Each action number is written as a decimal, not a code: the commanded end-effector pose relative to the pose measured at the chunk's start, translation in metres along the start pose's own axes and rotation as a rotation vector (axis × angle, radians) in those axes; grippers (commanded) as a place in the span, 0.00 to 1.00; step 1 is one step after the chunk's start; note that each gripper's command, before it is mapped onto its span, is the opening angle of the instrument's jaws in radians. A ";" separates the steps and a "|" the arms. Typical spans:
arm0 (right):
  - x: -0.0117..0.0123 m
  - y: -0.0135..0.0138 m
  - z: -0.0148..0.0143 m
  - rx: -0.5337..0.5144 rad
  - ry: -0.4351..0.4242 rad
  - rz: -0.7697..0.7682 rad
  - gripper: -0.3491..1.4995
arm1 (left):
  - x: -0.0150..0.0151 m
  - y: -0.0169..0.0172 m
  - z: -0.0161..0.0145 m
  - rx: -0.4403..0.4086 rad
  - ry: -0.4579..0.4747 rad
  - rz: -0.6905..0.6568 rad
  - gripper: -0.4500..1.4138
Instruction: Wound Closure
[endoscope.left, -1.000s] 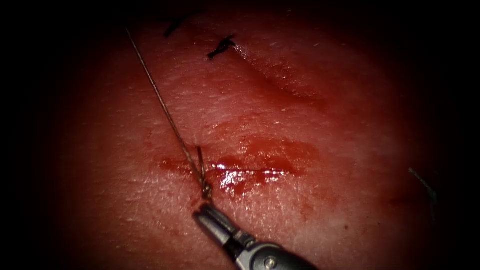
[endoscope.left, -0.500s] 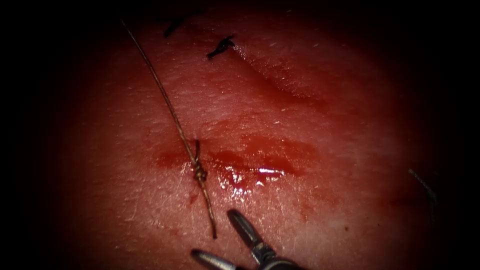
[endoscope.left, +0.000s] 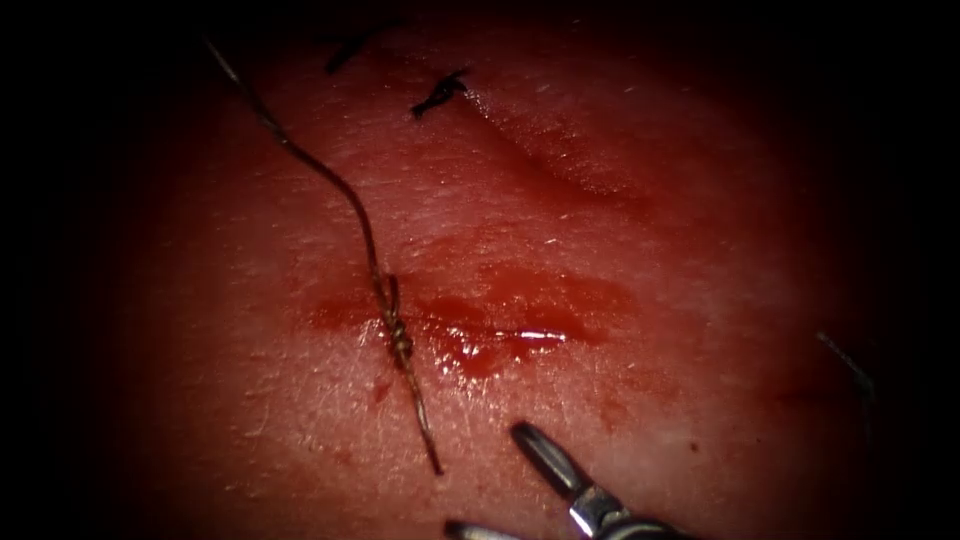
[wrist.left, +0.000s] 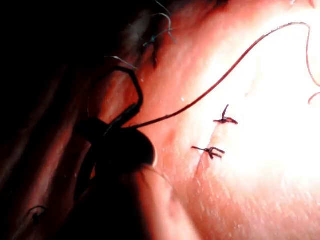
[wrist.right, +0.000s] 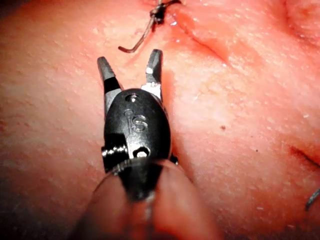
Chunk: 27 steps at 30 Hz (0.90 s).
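On the tissue (endoscope.left: 620, 200) a knot (endoscope.left: 400, 340) sits at the left end of the cut (endoscope.left: 520, 335). Its short tail (endoscope.left: 425, 425) lies free, pointing toward the front. The long thread (endoscope.left: 340, 190) runs slack from the knot up to the far left. My right tool (endoscope.left: 485, 478) stands open just right of the tail's end, holding nothing; the right wrist view shows it (wrist.right: 130, 62) open below the tail (wrist.right: 137, 42). My left tool (wrist.left: 117, 125) is a dark shape shut on the thread (wrist.left: 220, 80); a dark curved strand (wrist.left: 137, 90) beside it may be needle or thread.
Two finished stitches (endoscope.left: 440, 95) (endoscope.left: 345, 50) lie at the far end of the tissue, also seen as stitches (wrist.left: 225, 120) (wrist.left: 212, 151). Red fluid (endoscope.left: 480, 350) pools along the cut. A loose dark strand (endoscope.left: 845, 365) lies at the far right.
My right tool let go of the thread tail at the knot, opened and drew back toward the lower right. The long thread went from taut to slack, its far end shifting left.
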 end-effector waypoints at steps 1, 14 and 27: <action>0.0024 0.0016 0.0009 0.034 -0.072 -0.003 0.99 | -0.0007 -0.0008 0.0006 0.012 -0.026 -0.038 0.00; 0.0063 0.0068 0.0110 0.041 -0.083 -0.041 0.99 | -0.0055 -0.0032 -0.0010 0.070 -0.085 -0.125 0.00; 0.0033 0.0069 0.0180 0.071 -0.087 -0.074 0.99 | -0.0056 -0.0037 -0.0025 0.082 -0.093 -0.124 0.00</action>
